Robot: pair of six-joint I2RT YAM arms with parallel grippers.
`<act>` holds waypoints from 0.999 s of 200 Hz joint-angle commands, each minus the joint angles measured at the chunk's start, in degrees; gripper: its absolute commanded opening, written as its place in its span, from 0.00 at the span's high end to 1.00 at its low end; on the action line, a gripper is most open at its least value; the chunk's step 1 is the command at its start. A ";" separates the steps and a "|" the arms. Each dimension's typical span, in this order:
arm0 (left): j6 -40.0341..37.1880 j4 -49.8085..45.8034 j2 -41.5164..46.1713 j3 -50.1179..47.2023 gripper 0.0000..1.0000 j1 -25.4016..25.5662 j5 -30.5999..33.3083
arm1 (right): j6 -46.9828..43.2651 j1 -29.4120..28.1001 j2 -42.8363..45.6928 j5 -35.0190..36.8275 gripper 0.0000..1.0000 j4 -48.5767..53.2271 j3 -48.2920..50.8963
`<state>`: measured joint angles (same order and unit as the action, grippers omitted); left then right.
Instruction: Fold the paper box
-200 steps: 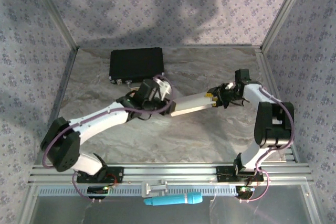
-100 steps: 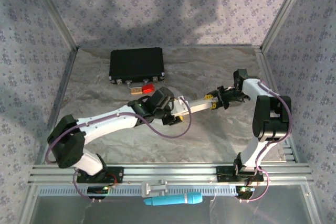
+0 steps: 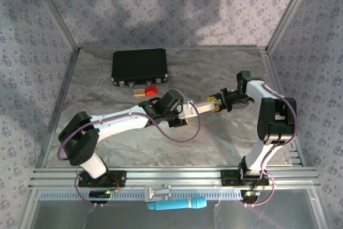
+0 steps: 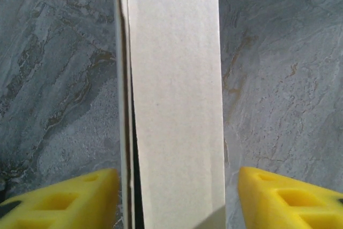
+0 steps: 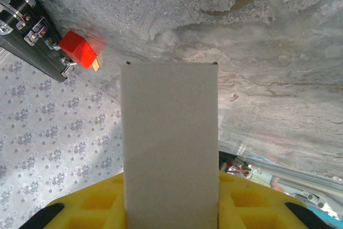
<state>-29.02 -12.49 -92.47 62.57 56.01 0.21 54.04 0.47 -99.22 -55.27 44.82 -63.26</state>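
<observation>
The paper box [image 3: 199, 108] is a long, narrow white folded piece held level above the table between both arms. My right gripper [image 3: 217, 103] is shut on its right end; in the right wrist view the box [image 5: 169, 143] runs straight out from between the yellow fingers [image 5: 96, 202]. My left gripper [image 3: 180, 115] straddles the box's left end and is open. In the left wrist view the box [image 4: 171, 100] lies between the yellow fingertips [image 4: 64, 199], the left one close to its layered edge and the right one a clear gap away.
A black rectangular case [image 3: 139, 65] lies at the back left, with a small red block [image 3: 151, 90] and a tan piece [image 3: 139, 93] just in front of its latches. The red block [image 5: 79, 50] also appears beyond the box's far end. Patterned walls enclose the marbled table [image 3: 214, 143].
My left arm has slid right along the box, uncovering the red block. The box, still held by the right gripper, has swung a little, and less of it shows between the grippers.
</observation>
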 commanded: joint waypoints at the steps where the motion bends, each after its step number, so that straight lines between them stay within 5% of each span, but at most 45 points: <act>1: -0.48 -1.90 -1.69 2.65 0.55 0.42 0.85 | 1.99 -0.61 -1.21 -2.17 0.72 1.10 1.37; 27: 0.38 -4.69 -2.81 4.66 0.67 0.41 0.17 | 1.67 -0.54 -1.45 -1.60 0.67 1.46 1.78; 82: 0.53 -12.07 -1.95 7.17 0.69 -0.08 -1.96 | -0.73 0.68 2.64 3.22 0.40 4.08 0.45; 131: 4.49 -26.89 -0.80 11.01 0.69 -2.57 -6.41 | -8.63 2.92 19.00 25.02 0.39 7.41 -2.60; 174: 5.75 -32.36 2.38 8.13 0.68 -3.30 -7.55 | -21.65 -9.30 33.14 42.98 0.45 -0.40 0.59; 200: 5.01 -34.70 2.00 8.14 0.68 -4.92 -9.21 | -34.66 -19.39 36.28 46.74 0.46 -2.60 2.63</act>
<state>-24.14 -41.85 -91.66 71.00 52.64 -6.02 34.20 -12.45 -64.38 -17.52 44.40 -62.96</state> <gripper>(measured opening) 0.321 0.542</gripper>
